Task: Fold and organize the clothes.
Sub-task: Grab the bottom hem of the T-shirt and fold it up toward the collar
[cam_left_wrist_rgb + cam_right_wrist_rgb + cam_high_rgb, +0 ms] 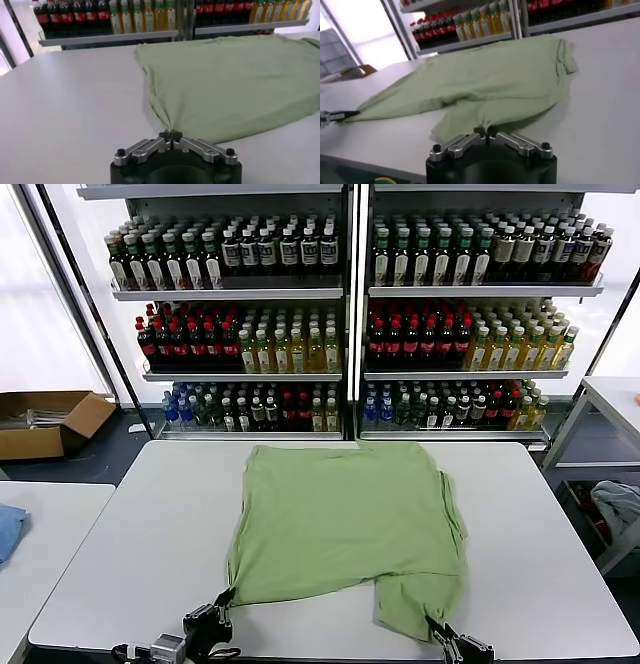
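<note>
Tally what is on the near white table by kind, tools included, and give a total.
Green shirt: 1
Tools shut on the shirt's near edge: 2, the left tool and the right tool
Total: 3

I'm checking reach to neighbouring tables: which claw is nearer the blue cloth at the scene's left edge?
Left. The left claw pinches the green shirt's near left corner, closer to the blue cloth; the right claw grips the opposite near corner, farther away.
</note>
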